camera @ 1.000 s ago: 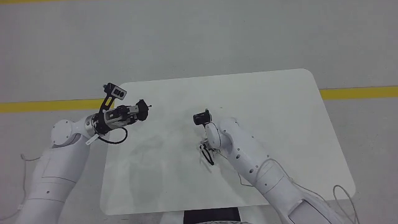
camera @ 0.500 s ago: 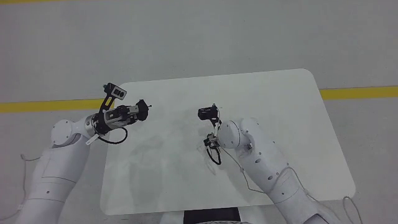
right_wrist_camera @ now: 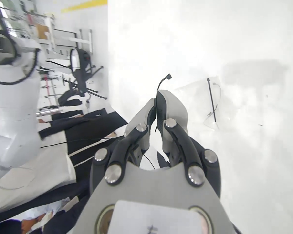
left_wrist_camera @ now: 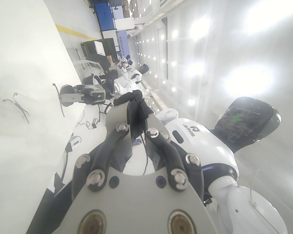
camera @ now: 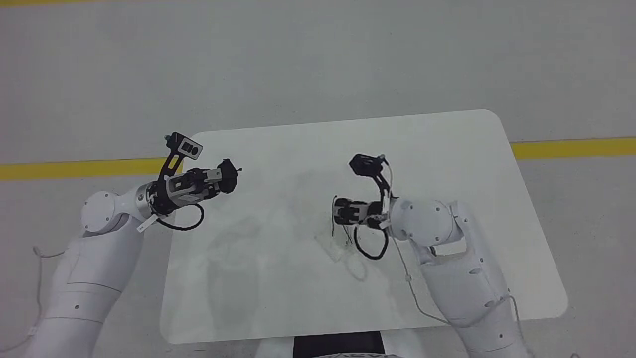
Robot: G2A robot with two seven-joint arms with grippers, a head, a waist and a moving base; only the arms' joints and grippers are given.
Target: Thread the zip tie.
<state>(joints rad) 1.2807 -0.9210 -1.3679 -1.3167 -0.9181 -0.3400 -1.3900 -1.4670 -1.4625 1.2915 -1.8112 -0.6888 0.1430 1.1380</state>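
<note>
My right gripper is shut on a thin black zip tie. The tie's square head sticks out past the fingertips and its tail shows between the fingers. From above, this gripper hovers over the middle of the white table, pointing at the left arm. The left wrist view shows the right gripper with the tie hanging across its tip. My left gripper is shut with a thin black zip tie in it, held at the table's left edge.
A clear plastic bag lies flat on the table under the right gripper, with another black zip tie on it. The same bag appears in the left wrist view. Bare table lies to the right and front.
The right arm has swung its elbow out to the right, and its gripper has risen and turned toward the left arm, tie still held. The left arm has not moved.
</note>
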